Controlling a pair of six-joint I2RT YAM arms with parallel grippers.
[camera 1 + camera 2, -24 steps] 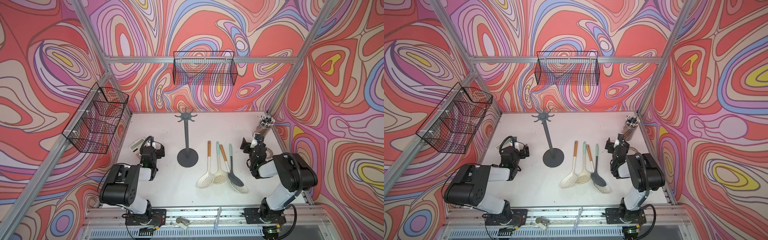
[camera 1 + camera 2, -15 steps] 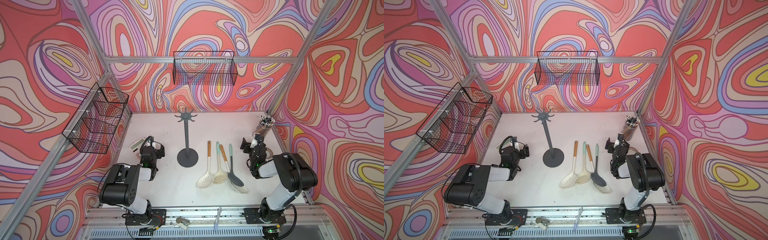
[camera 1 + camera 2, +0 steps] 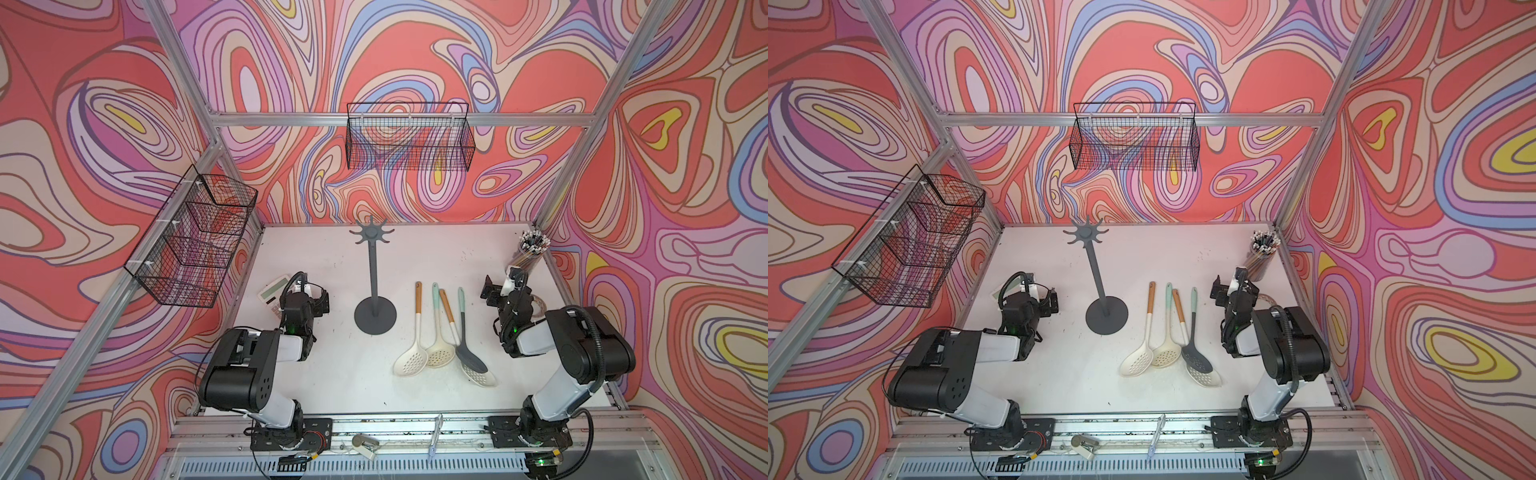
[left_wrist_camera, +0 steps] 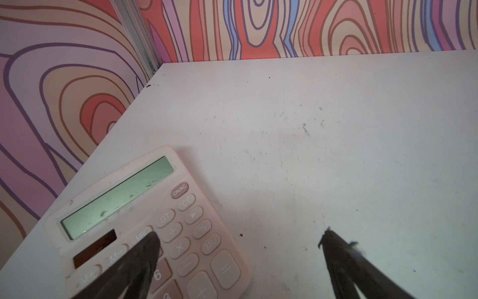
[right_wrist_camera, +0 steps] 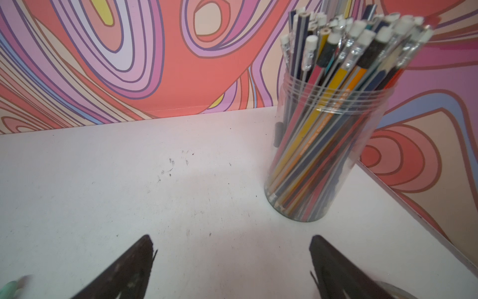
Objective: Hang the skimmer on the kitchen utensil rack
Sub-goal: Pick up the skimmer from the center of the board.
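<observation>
As the grey rack stands upright, hooks splay starlike.

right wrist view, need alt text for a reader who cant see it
A clear jar packed with pencils stands upright on a white table, close to the swirly patterned wall. The robot's right hand is open and empty short of it, its two dark fingers spread apart over bare tabletop.
</observation>
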